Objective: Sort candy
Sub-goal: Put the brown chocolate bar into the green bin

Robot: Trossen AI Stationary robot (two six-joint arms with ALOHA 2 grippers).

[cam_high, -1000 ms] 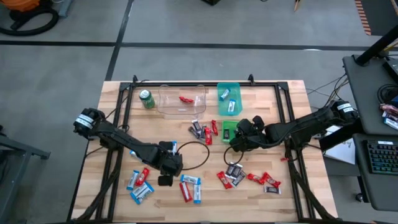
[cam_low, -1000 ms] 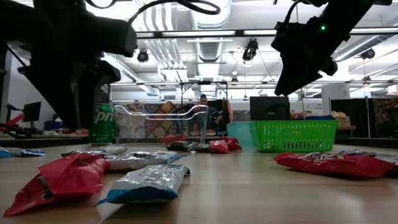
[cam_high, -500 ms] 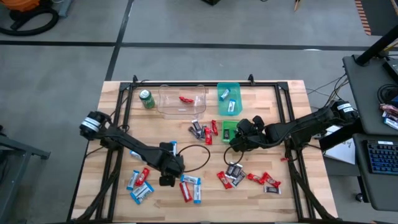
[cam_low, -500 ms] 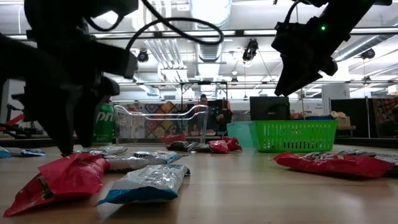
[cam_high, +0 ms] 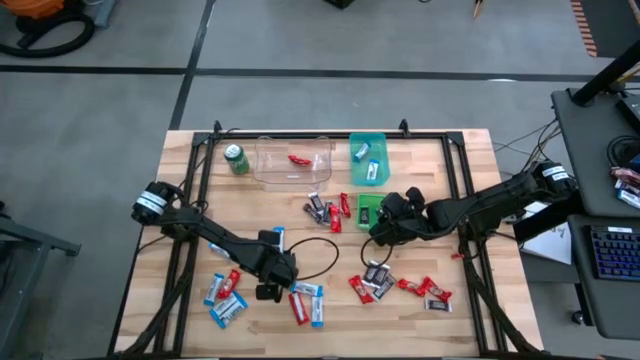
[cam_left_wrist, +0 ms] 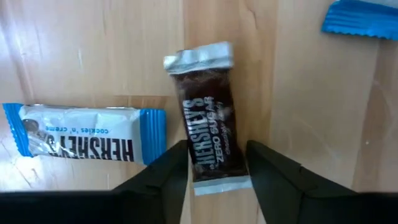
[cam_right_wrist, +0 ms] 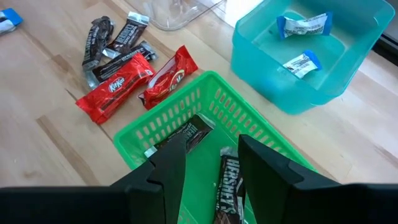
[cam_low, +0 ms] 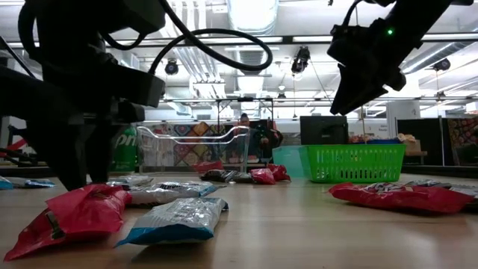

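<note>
Dark brown bar [cam_left_wrist: 211,127], silver crimped ends, lies flat on the surface in the lower middle of the left wrist view. Its long axis runs straight away from the left tool [cam_left_wrist: 214,165], in line with the fingers. The near end sits between the two fingers [cam_left_wrist: 171,168], which flank it narrowly; whether the pads press the wrapper or only bracket it, cannot tell.

Just beside it, a blue-and-white bar [cam_left_wrist: 84,140] lies crosswise, its end near the one finger. Judgement: the grip must close across the brown bar's short axis without dragging this neighbour along.

High view: left tool [cam_high: 268,285] low over the lower-left scatter of red and blue-and-white bars. Left arm is plainly the nearer one to this piece.

Right tool [cam_right_wrist: 211,165] hangs over the green basket [cam_right_wrist: 217,102], centre of the high view, fingers parted a moderate gap with nothing between them. Two dark bars [cam_right_wrist: 186,134] already lie in the basket. The teal bin [cam_right_wrist: 261,93] holds two blue-and-white bars; a red bar lies in the clear tray [cam_high: 292,160]. Judgement: the brown piece belongs in the green basket, up and to the right.
</note>
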